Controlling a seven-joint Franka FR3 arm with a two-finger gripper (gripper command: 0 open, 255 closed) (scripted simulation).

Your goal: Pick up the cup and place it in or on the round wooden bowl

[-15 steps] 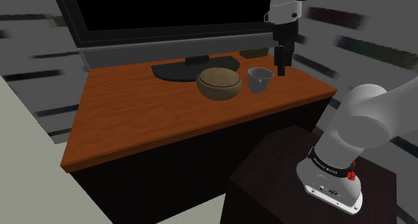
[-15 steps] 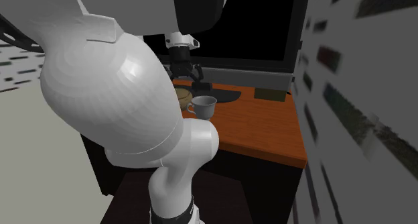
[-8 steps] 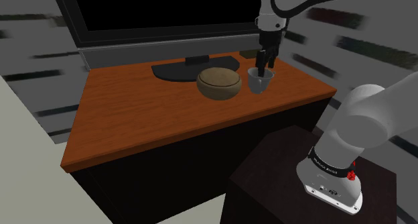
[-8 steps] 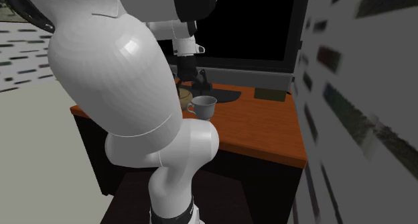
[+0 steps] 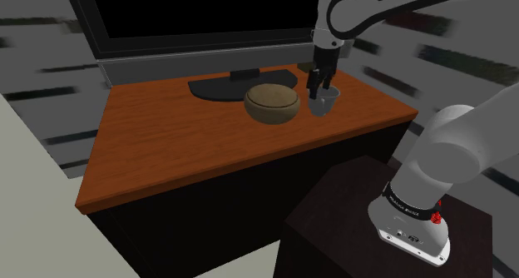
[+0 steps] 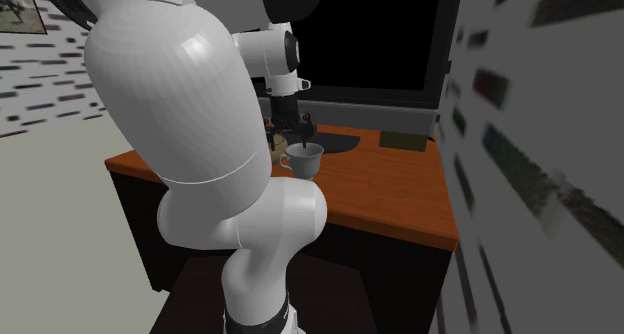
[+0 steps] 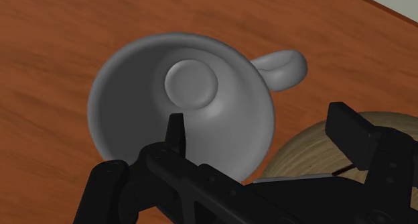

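A grey cup [image 5: 325,103] with a handle stands upright on the brown table [image 5: 191,135], just to the shoulder view's right of the round brownish bowl [image 5: 272,103]. My gripper [image 5: 321,90] is low over the cup and open. In the wrist view one finger [image 7: 175,132] dips inside the cup [image 7: 154,88] and the other finger [image 7: 355,130] hangs outside, above the bowl [image 7: 315,152]. The cup's wall on the bowl side lies between them, unclasped, and the handle [image 7: 285,67] points away from the hand. The second exterior view has the cup [image 6: 306,160] below the gripper [image 6: 300,139].
A large dark screen [image 5: 200,14] stands at the back of the table on a flat black foot [image 5: 233,87], close behind the bowl. The table's front edge [image 5: 249,164] drops off toward my stand [image 5: 366,226]. In the second exterior view, the arm's white body [image 6: 190,112] hides much of the table.
The gripper came from beside the cup, moved toward the shoulder view's left and sank down onto the cup, one finger going inside. Cup and bowl have stayed put.
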